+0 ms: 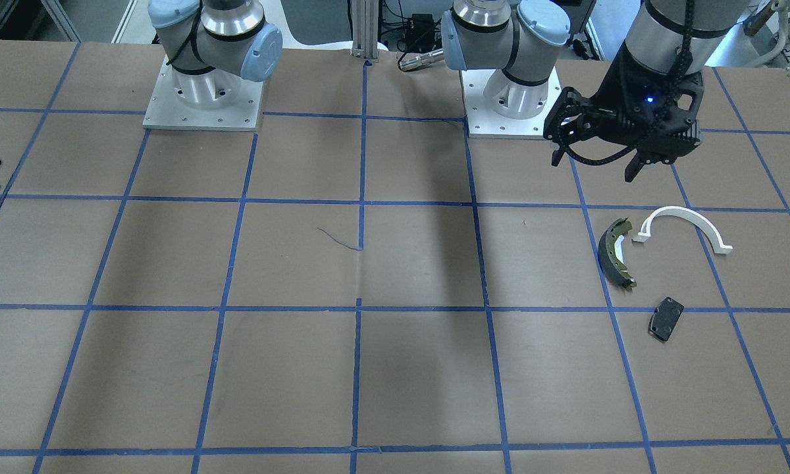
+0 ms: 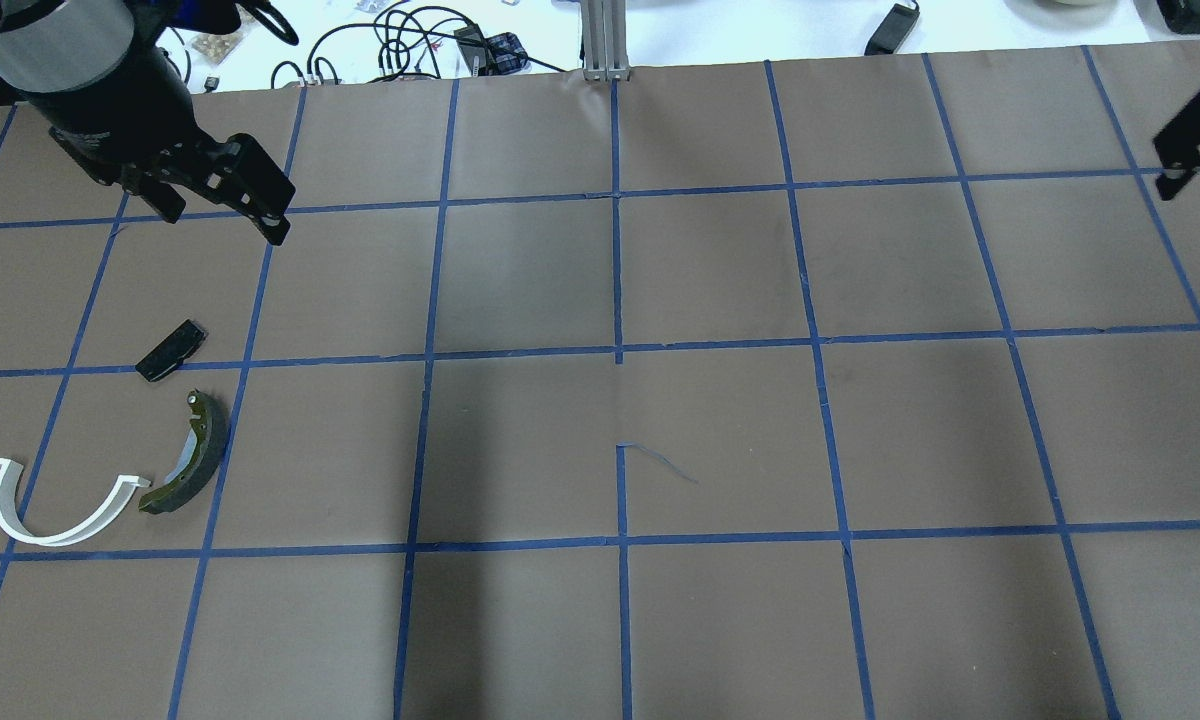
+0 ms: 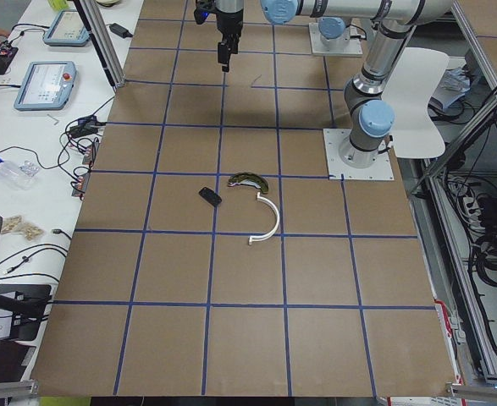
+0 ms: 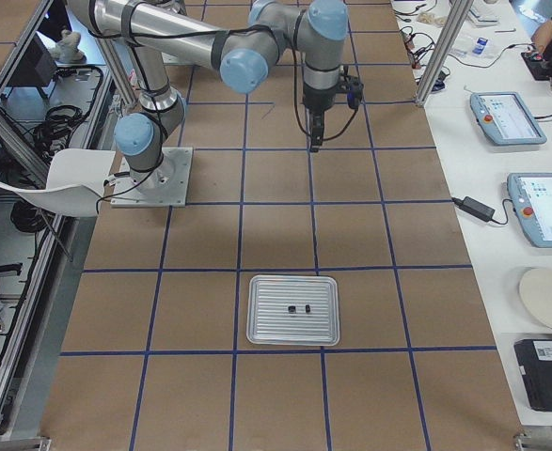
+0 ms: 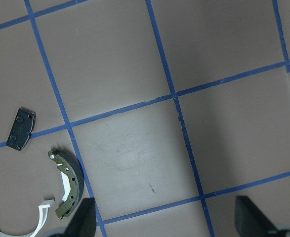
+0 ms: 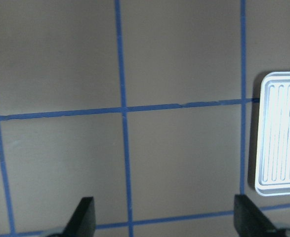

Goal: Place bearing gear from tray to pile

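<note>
The pile lies on the brown table: an olive-dark brake shoe point(image 1: 617, 253), a white plastic arc point(image 1: 688, 227) and a small dark pad plate point(image 1: 666, 318). My left gripper point(image 1: 594, 168) hangs open and empty high above the table. In the left wrist view the brake shoe point(image 5: 68, 190) and pad plate point(image 5: 21, 129) show at lower left. The silver ribbed tray point(image 4: 257, 310) holds two small dark parts point(image 4: 299, 308), too small to tell apart. My right gripper point(image 6: 164, 207) is open and empty, and the tray point(image 6: 266, 148) sits at that view's right edge.
The two arm bases point(image 1: 204, 92) point(image 1: 513, 92) stand at the robot's side of the table. A side bench with teach pendants point(image 4: 506, 117) and cables runs along the far edge. Blue tape lines divide the table into squares.
</note>
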### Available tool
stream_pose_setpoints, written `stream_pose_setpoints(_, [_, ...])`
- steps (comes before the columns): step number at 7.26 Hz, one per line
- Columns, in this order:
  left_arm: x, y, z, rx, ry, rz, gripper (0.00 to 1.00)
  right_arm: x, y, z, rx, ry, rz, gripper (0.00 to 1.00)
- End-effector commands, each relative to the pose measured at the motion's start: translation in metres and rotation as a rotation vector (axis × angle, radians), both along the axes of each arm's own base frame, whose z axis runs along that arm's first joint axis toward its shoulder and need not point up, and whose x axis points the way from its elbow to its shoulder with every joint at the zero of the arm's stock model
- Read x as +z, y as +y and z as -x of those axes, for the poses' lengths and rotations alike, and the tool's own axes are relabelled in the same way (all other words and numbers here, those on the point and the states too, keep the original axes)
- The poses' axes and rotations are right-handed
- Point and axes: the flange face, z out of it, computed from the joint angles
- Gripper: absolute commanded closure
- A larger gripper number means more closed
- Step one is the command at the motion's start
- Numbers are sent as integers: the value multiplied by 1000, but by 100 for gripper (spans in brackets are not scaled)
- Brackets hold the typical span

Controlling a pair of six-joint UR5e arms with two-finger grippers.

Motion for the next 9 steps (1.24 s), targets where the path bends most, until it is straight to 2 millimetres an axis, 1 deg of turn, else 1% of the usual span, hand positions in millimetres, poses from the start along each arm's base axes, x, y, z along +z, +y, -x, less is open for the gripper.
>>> stream_pose_setpoints(1, [0, 0, 0, -1, 0, 0, 0, -73, -2, 144, 15, 2, -8, 0])
stream_pose_setpoints(2, [0, 0, 0, -1, 0, 0, 0, -116, 5, 198, -3, -25, -31, 0])
stream_pose_setpoints(3, [0, 0, 0, -1, 0, 0, 0, -164, -1, 231, 55, -50, -5, 0])
stream_pose_setpoints(4, [0, 0, 0, -1, 0, 0, 0, -205, 9, 266, 115, -92, 19, 0])
stream_pose_setpoints(5, [1, 1, 0, -1, 1, 2, 0, -235, 13, 284, 210, -133, 48, 0])
stream_pose_setpoints(6, [0, 0, 0, 1, 0, 0, 0, -250, 12, 287, 217, -133, 49, 1])
stream_pose_setpoints(7, [1, 1, 0, 1, 1, 2, 0, -266, 25, 299, 211, -150, 33, 3])
stream_pose_setpoints(8, [0, 0, 0, -1, 2, 0, 0, -270, 32, 306, 227, -148, 26, 4])
stream_pose_setpoints(9, [1, 1, 0, 1, 0, 2, 0, -265, 35, 309, 226, -128, 8, 4])
